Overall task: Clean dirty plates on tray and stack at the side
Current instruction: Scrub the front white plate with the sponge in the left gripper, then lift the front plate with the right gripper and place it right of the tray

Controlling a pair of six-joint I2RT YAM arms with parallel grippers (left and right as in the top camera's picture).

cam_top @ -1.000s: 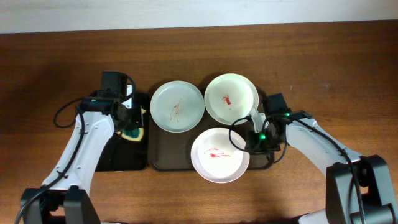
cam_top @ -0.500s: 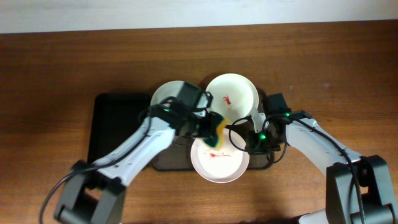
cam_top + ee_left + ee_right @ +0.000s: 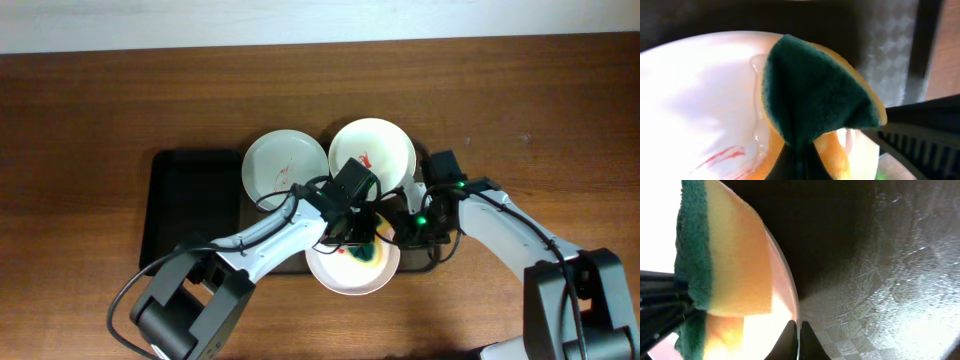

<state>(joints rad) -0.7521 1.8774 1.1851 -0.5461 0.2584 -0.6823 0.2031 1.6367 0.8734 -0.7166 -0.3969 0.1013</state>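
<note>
- A brown wooden table (image 3: 90, 100) stands below a pale wall strip (image 3: 300, 20). On it a black tray (image 3: 190, 205) lies left of the dark brown tray (image 3: 900, 280).
- A pale green plate (image 3: 283, 165) and a white plate (image 3: 385, 150) sit at the tray's far side. The near white plate (image 3: 345, 278) overhangs its front edge.
- The left gripper (image 3: 797, 162) is clamped on a green-and-yellow sponge (image 3: 815, 95), set against that near plate by a red smear (image 3: 722, 156).
- The right gripper (image 3: 797, 332) pinches the same plate's rim, fingers nearly together.

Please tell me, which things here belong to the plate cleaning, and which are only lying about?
Belong to the job: front white plate, rear white plate, green-grey plate, brown tray, black tray, sponge in left end effector, right end effector on the front plate's rim.
Lying about: nothing.
</note>
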